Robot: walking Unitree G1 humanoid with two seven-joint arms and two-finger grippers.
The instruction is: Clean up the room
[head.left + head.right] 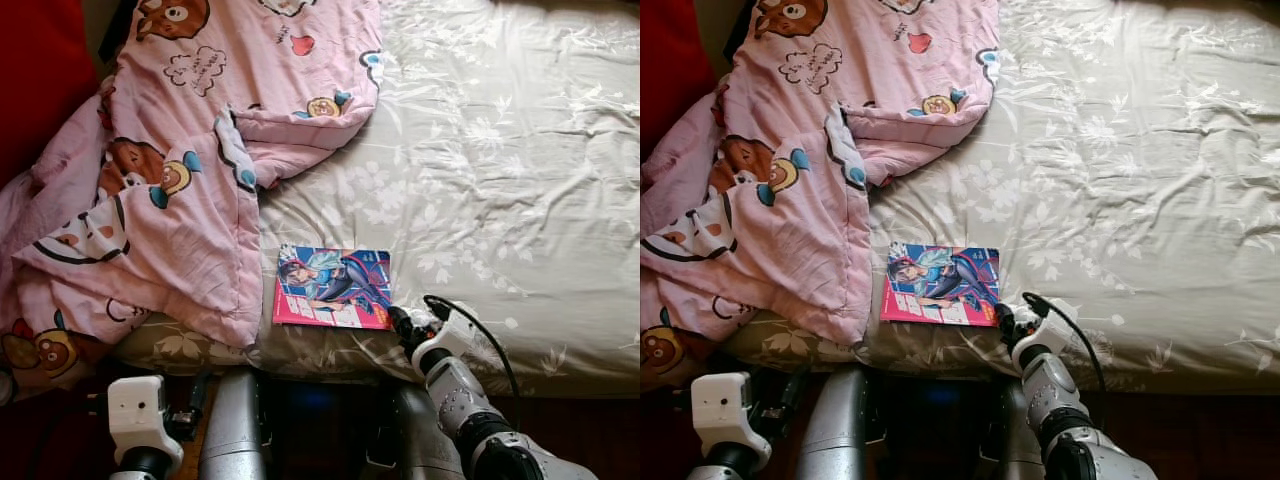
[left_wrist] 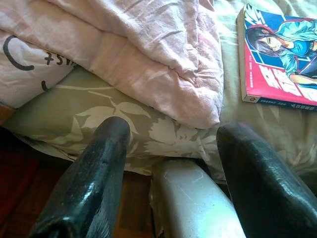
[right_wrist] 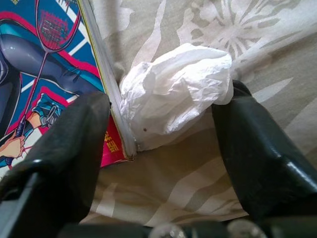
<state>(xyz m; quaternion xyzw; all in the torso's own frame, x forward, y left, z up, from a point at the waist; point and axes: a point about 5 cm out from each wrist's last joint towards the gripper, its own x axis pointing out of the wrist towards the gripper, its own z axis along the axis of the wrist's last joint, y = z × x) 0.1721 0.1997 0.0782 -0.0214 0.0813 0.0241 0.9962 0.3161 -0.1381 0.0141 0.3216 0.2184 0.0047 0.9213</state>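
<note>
Right wrist view: open right hand (image 3: 163,134) straddles crumpled tissue (image 3: 176,94).

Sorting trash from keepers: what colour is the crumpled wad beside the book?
White; the crumpled wad shows best in the right wrist view.

Pink cartoon blanket (image 1: 180,180) on floral bedsheet (image 1: 500,170).

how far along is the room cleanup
Nothing looks tidied yet. In hand: the right pincer sits open on the bed around a crumpled white tissue beside the comic book, not yet closed on it. Left: the tissue, the book, and the rumpled pink blanket. The left pincer hangs open above the bed edge.
</note>
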